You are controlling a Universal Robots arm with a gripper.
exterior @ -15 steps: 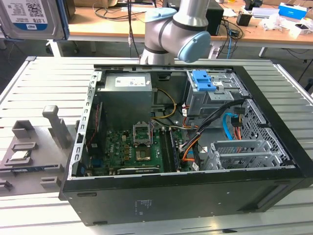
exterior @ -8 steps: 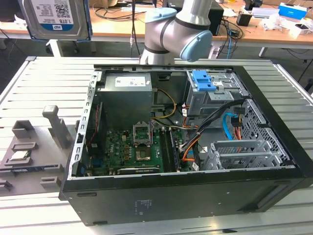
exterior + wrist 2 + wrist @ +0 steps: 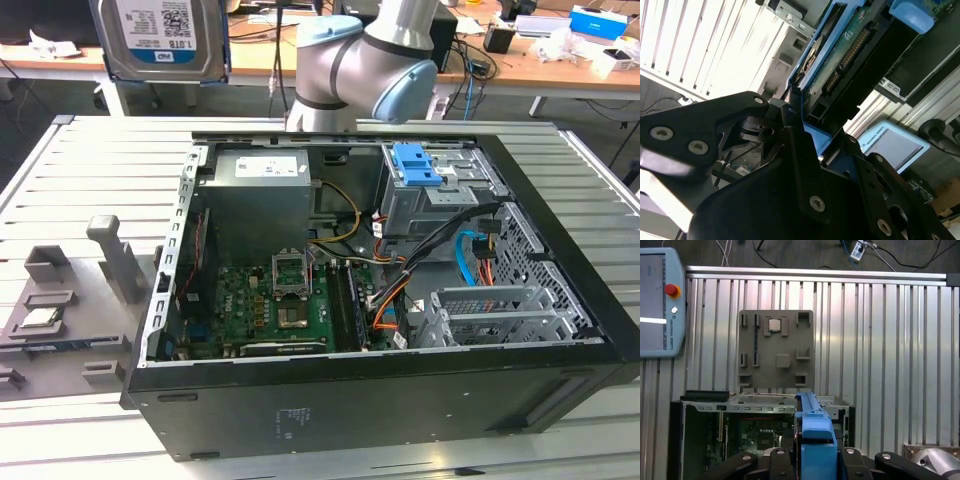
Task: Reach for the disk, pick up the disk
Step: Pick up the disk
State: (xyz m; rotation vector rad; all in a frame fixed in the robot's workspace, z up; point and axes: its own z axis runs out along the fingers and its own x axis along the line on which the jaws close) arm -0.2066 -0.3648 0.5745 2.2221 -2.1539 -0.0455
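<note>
Metal and blue plastic make up the disk (image 3: 165, 35): a flat silver rectangle with a white-and-blue label, edged by a blue rail frame. It hangs in the air on the exterior view's left, at the far side, well above the ribbed aluminium counter (image 3: 90, 180) and apart from the open black computer case (image 3: 380, 400). The pincer (image 3: 815, 460) is clamped on the disk. In the first wrist view its black, bolted fingers (image 3: 752, 462) sit on either side of the blue frame. In the second wrist view the disk's green circuit board shows beside them. The grey arm (image 3: 370, 50), with pale blue joint caps, rises at the far side of the case. Inside the case lie a green motherboard (image 3: 255, 300) and a ribbed blue latch plate (image 3: 418, 165). On the counter, at the exterior view's left of the case, a grey fixture plate (image 3: 100, 350) carries 1 small square silver chip (image 3: 40, 318).
</note>
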